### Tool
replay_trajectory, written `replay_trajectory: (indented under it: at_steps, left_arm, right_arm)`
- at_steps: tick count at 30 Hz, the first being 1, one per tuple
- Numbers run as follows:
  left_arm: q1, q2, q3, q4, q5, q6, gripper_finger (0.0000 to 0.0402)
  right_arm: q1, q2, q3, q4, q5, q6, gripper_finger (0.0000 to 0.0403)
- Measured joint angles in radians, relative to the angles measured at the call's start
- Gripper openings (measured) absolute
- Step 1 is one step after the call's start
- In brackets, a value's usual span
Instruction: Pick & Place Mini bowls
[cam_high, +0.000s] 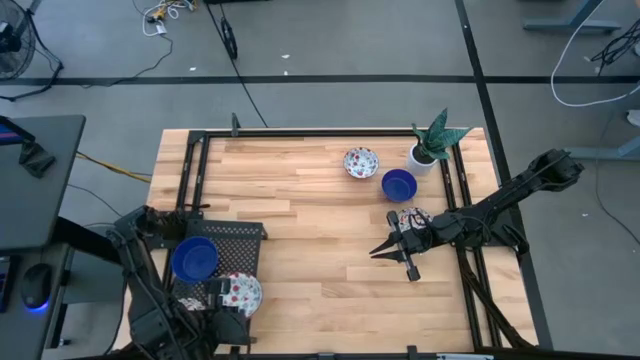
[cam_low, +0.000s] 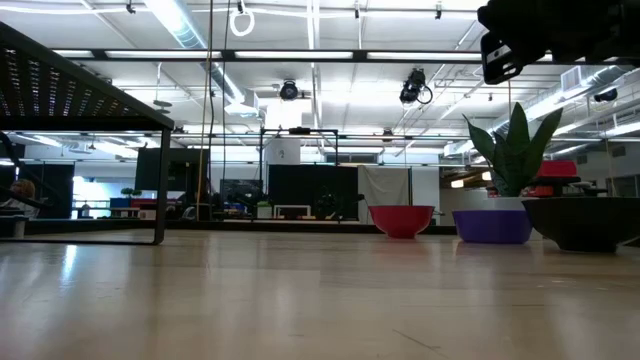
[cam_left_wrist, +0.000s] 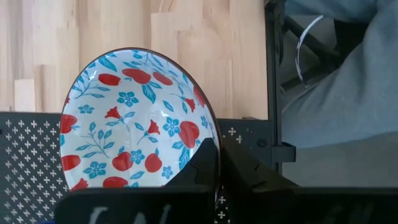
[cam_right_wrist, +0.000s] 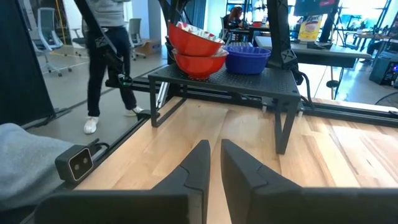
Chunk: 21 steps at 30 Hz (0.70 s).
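From above we see the wooden table (cam_high: 320, 250) with a black perforated rack (cam_high: 245, 236) at its near-left corner. On that rack sit a blue bowl (cam_high: 195, 258) and a floral bowl (cam_high: 238, 291) beside it. Our left claw (cam_high: 222, 296) is over the rack with its fingers closed on the rim of another floral bowl (cam_left_wrist: 134, 121) — the wrist view shows the bowl tilted, one dark finger (cam_left_wrist: 208, 165) pressed against its inner edge.

Toward the far right of the table, another floral bowl (cam_high: 361, 162) and a second blue bowl (cam_high: 398, 184) lie close together, near a white plant pot (cam_high: 421, 156). A fourth floral bowl (cam_high: 412, 219) sits just under the right arm, partly hidden by it.

Our right claw (cam_high: 393, 250) hangs over bare wood, mid-right of the table. Its fingers (cam_right_wrist: 198, 165) stand almost together with a thin gap — nothing is between them. Beyond them the wrist view shows the rack (cam_right_wrist: 230, 78) across the table with red-sided bowls (cam_right_wrist: 198, 46) stacked beside the blue one (cam_right_wrist: 247, 58), and a person's legs (cam_right_wrist: 109, 62) on the floor past it.
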Motion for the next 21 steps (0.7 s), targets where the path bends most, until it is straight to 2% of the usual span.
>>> replay_trajectory:
  at_steps: [8,15,21]
  left_arm:
    - [-0.012,-0.001,0.000,0.000,0.017,0.050,0.0010]
    - [-0.017,-0.002,0.000,0.000,-0.025,0.083,0.0010]
    - [-0.024,-0.002,0.000,0.000,-0.003,0.101,0.0010]
  right_arm:
    - [0.000,0.000,0.000,-0.001,0.000,-0.004,0.0040]
    - [0.000,0.000,0.000,-0.001,0.000,-0.004,0.0040]
    - [0.000,0.000,0.000,-0.001,0.000,-0.006,0.0040]
